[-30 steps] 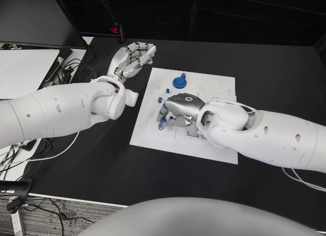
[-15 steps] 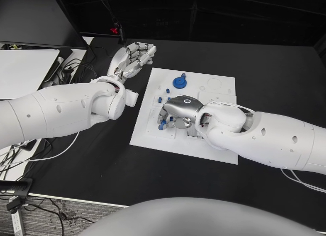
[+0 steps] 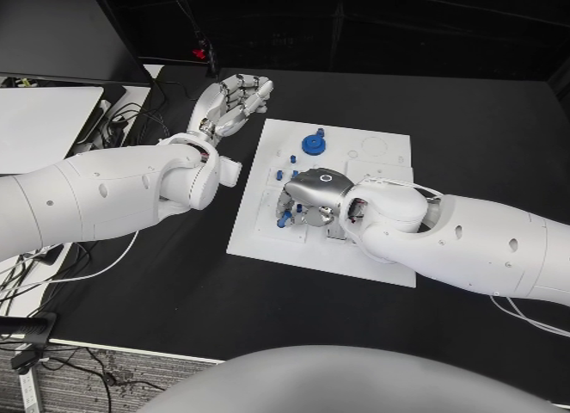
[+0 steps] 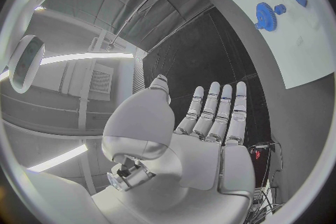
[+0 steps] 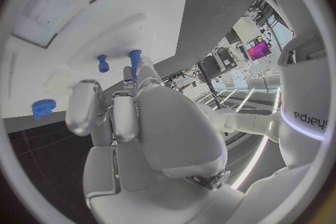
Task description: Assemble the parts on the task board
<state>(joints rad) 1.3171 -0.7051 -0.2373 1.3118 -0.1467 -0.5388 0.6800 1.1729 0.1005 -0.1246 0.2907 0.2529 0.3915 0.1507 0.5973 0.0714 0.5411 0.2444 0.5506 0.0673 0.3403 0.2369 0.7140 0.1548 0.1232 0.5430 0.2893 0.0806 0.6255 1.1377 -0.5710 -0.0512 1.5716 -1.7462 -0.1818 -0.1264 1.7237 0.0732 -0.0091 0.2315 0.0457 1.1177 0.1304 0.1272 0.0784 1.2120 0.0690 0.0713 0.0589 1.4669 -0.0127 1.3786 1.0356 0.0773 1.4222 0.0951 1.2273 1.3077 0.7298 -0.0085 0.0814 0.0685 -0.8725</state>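
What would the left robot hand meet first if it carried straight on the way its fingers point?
Probably nothing: the left robot hand points away over bare black table, beside the task board, not over it. The way looks free, though depth is unclear.

The head camera looks steeply down on the table (image 3: 173, 284) and task board (image 3: 266, 237) from above. Each wrist camera sits close behind its own hand, facing along the fingers. All 3 views share the board.
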